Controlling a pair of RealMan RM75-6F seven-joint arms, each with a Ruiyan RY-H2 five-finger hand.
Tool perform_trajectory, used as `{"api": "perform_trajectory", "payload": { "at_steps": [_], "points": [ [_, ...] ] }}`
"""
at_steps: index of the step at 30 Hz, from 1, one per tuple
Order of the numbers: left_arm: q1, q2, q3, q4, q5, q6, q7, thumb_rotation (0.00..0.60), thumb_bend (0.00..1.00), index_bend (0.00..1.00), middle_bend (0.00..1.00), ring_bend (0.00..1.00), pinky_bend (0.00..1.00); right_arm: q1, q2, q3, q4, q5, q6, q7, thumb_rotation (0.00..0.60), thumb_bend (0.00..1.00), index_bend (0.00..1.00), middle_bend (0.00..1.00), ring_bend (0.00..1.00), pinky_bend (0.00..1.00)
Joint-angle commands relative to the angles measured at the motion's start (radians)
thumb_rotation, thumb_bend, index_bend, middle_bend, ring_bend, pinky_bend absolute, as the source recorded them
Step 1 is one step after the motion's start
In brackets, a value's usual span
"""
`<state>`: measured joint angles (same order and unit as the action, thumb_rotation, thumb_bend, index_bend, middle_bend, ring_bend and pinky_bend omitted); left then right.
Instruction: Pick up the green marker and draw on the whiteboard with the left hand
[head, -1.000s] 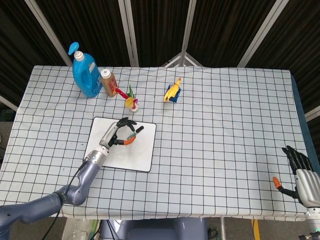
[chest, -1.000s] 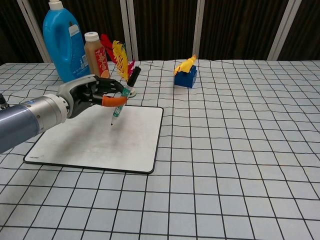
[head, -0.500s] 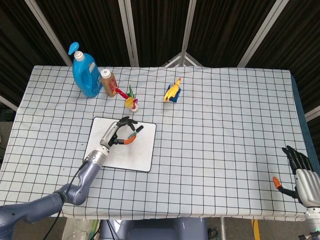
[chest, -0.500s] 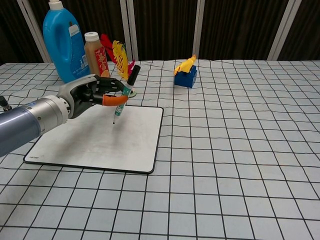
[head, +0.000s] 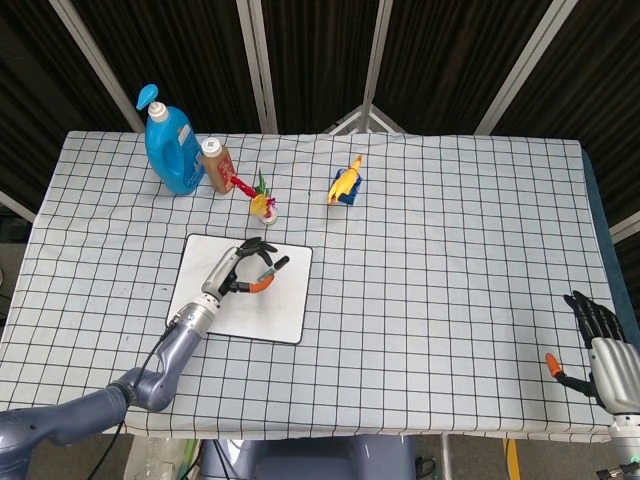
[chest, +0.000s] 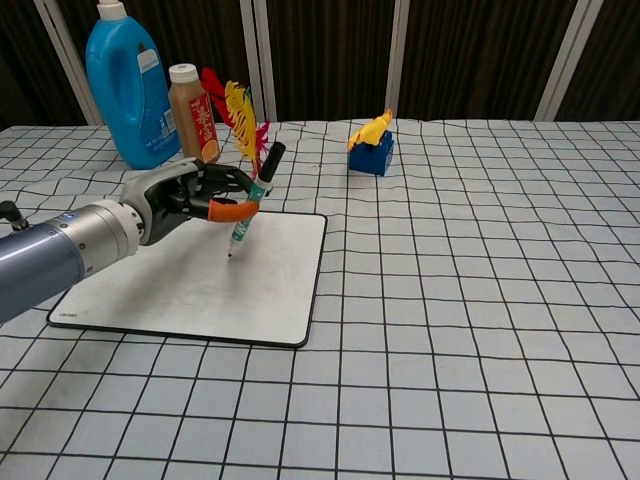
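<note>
My left hand (chest: 185, 197) (head: 240, 268) hovers over the whiteboard (chest: 190, 285) (head: 290, 310) and pinches the green marker (chest: 253, 200) (head: 272, 270) between thumb and fingers. The marker has a black cap on top and tilts, its tip pointing down at the board's middle, at or just above the surface. The board is white with a dark rim and shows no marks. My right hand (head: 600, 345) is at the table's near right corner in the head view, fingers spread, holding nothing.
At the back left stand a blue detergent bottle (chest: 125, 85), a brown bottle (chest: 190, 113) and a red-and-yellow feathered toy (chest: 238, 115). A blue block with a yellow figure (chest: 374, 145) sits behind the board to the right. A checked cloth (chest: 480, 300) covers the table.
My left hand has shifted slightly toward the near side with the marker, and the tip has come lower over the board. The right hand has not moved.
</note>
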<state>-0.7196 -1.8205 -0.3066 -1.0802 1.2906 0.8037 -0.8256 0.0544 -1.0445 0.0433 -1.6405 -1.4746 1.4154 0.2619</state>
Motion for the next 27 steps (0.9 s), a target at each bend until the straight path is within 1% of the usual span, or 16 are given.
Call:
{"api": "perform_trajectory", "payload": {
  "at_steps": [1,13,21,27],
  "points": [
    [-0.001,-0.001,0.003,0.004,-0.001,-0.001,0.003,0.600,0.53,0.76,0.25,0.05,0.06,0.000,0.000,0.000,0.000,0.000,0.000,0.000,0.600,0.35,0.00,0.00,0.00,0.00],
    [-0.001,0.000,0.009,0.040,-0.020,-0.002,0.027,0.600,0.54,0.76,0.25,0.05,0.06,0.000,0.002,-0.001,-0.004,0.001,-0.003,0.003,0.600,0.35,0.00,0.00,0.00,0.00],
    [0.012,0.013,0.017,0.084,-0.025,0.007,0.050,0.600,0.54,0.76,0.25,0.05,0.06,-0.001,0.004,-0.001,-0.007,0.000,-0.001,0.000,0.600,0.35,0.00,0.00,0.00,0.00],
    [0.025,0.056,-0.002,0.053,-0.027,0.030,0.024,0.600,0.54,0.76,0.25,0.05,0.07,-0.001,0.003,-0.002,-0.008,-0.003,0.001,-0.003,0.600,0.35,0.00,0.00,0.00,0.00]
  ]
}}
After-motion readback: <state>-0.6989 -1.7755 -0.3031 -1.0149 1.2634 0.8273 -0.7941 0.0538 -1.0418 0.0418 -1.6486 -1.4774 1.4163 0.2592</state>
